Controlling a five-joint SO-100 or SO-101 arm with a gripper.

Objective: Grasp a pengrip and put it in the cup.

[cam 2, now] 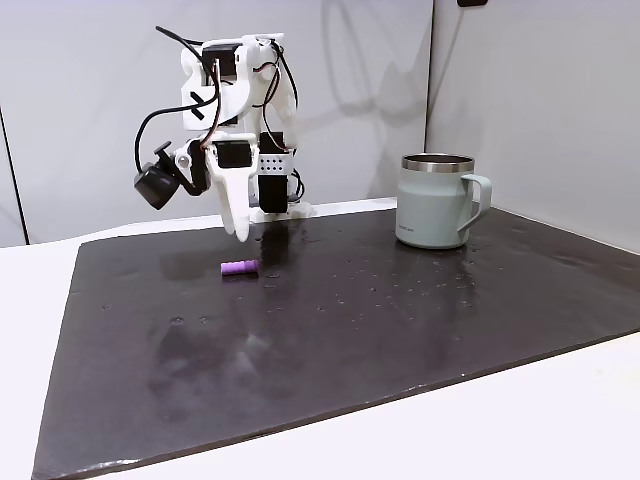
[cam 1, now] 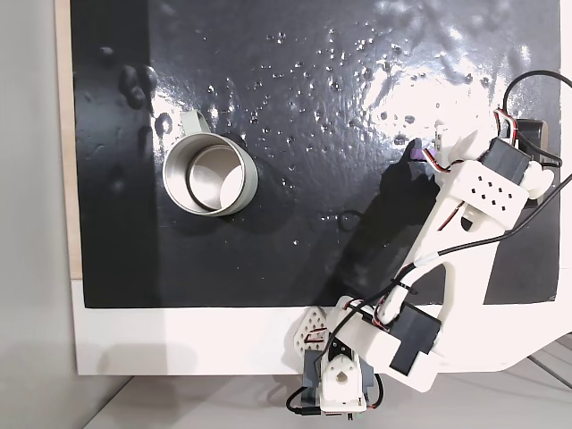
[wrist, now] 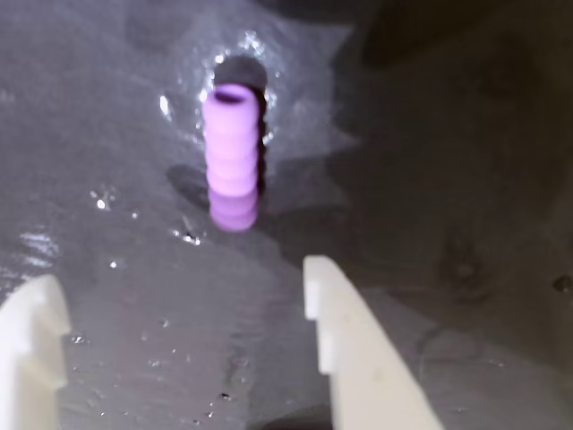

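The pengrip (wrist: 233,157) is a small purple ribbed tube lying flat on the glossy black mat (cam 2: 400,330). In the wrist view it lies just ahead of my gripper (wrist: 179,278), whose two white fingers (wrist: 345,340) stand wide apart with nothing between them. In a fixed view from the side, the gripper (cam 2: 243,232) hangs a little above the pengrip (cam 2: 240,267), not touching it. Seen from above, only a sliver of the pengrip (cam 1: 416,154) peeks out beside the arm. The cup (cam 1: 210,174) is a silvery-grey metal mug standing upright far to the left, and it looks empty; from the side the cup (cam 2: 437,200) stands at the right.
The black mat (cam 1: 295,250) lies on a white table (cam 1: 179,340), and small dents and bumps speckle it. The arm's base (cam 1: 344,380) sits at the table's near edge. Grey walls (cam 2: 540,100) stand behind the mat.
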